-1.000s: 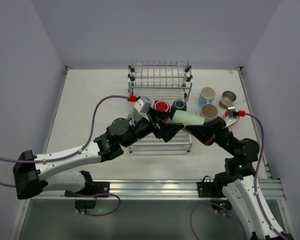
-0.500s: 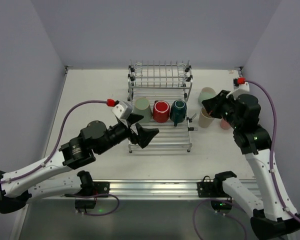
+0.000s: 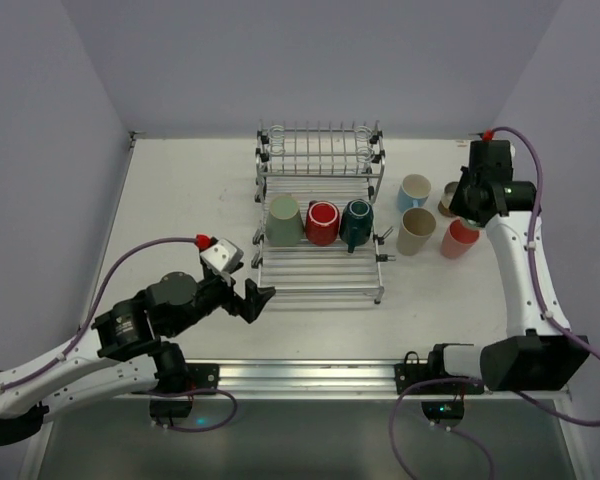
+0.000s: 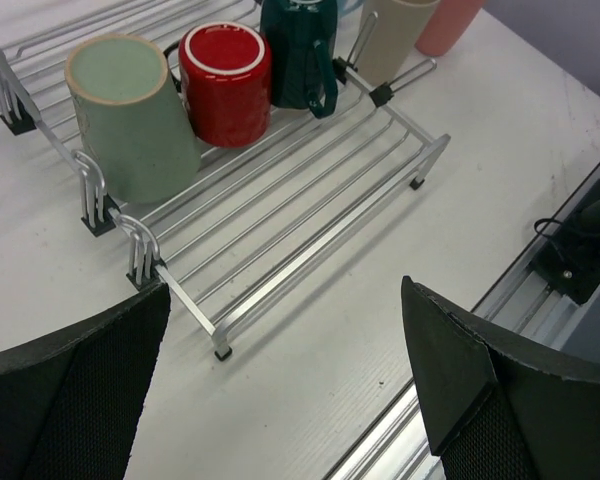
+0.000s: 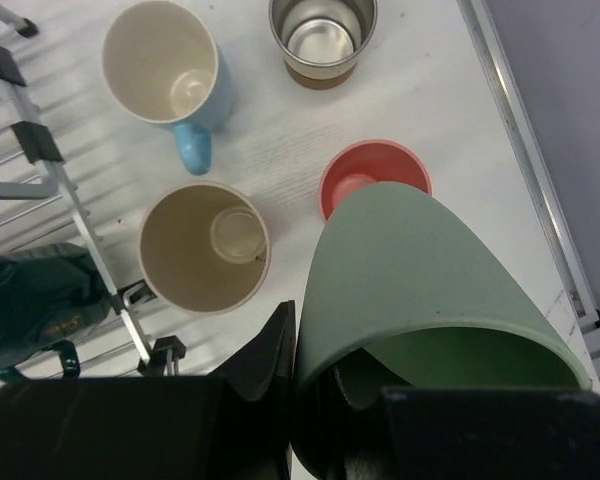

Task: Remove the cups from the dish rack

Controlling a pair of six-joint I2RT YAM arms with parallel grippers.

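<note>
The dish rack (image 3: 320, 275) holds a sage green cup (image 3: 282, 220), a red mug (image 3: 322, 222) and a dark teal mug (image 3: 357, 222) on its lower tray (image 4: 310, 215). Its upper shelf (image 3: 320, 150) is bare. On the table to its right stand a light blue mug (image 5: 165, 65), a beige cup (image 5: 202, 245), a tan-brown steel-lined cup (image 5: 323, 35) and a pink cup (image 5: 365, 180). My right gripper (image 5: 315, 350) is shut on the wall of a mint green cup (image 5: 420, 280), held above the pink cup. My left gripper (image 4: 290, 380) is open and empty, in front of the rack's near left corner.
The aluminium rail (image 3: 310, 375) runs along the near table edge. Walls close the table at the back and both sides. The right arm (image 3: 510, 250) stands over the table's right edge. The four table cups sit close together right of the rack.
My right gripper carried the mint green cup from the rack to the right, over the cups on the table. My left arm drew back from the rack toward the near left.
</note>
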